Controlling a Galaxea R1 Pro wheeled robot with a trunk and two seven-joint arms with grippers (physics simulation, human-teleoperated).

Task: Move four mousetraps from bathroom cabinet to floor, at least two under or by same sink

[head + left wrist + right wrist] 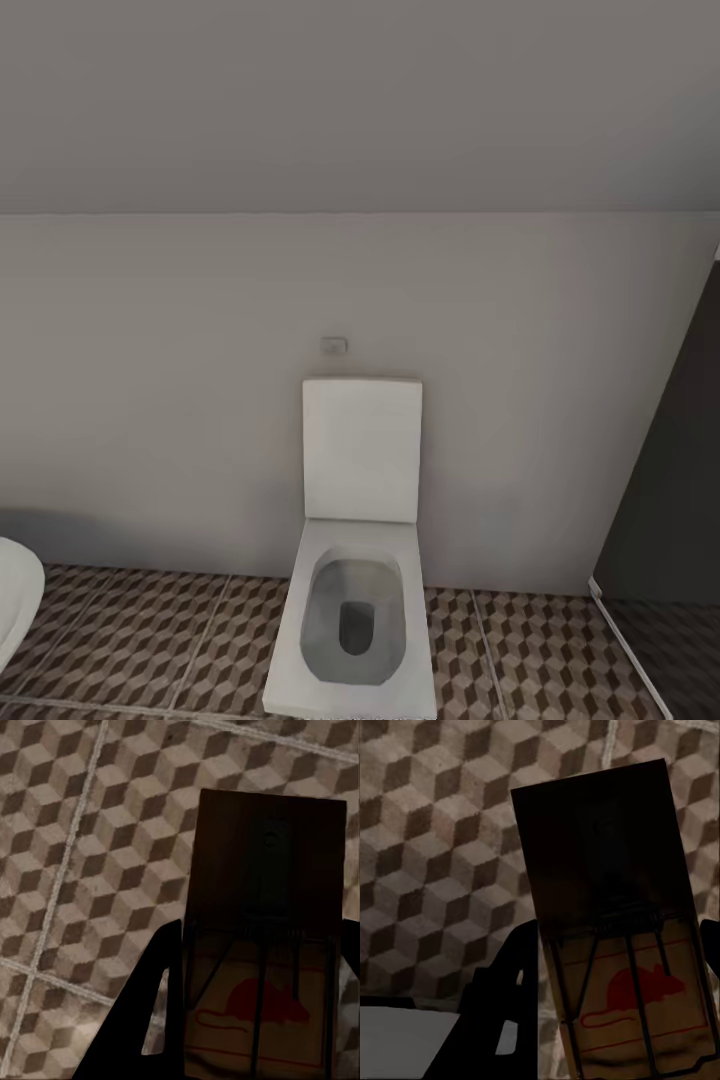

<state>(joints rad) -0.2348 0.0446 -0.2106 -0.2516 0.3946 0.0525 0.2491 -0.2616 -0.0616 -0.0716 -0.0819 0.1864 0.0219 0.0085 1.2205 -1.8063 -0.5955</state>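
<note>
In the left wrist view a mousetrap, a flat wooden board with dark wire parts and a red mouse print, sits between my left gripper's dark fingers, held above the cube-patterned bathroom floor. The right wrist view shows a second mousetrap of the same kind gripped between my right gripper's fingers, also above the tiled floor. The cabinet and the sink are out of view.
In the head view a white square toilet with its lid up stands against a grey wall. A white rounded edge, probably the bathtub, shows at the far left. A dark panel stands at the right.
</note>
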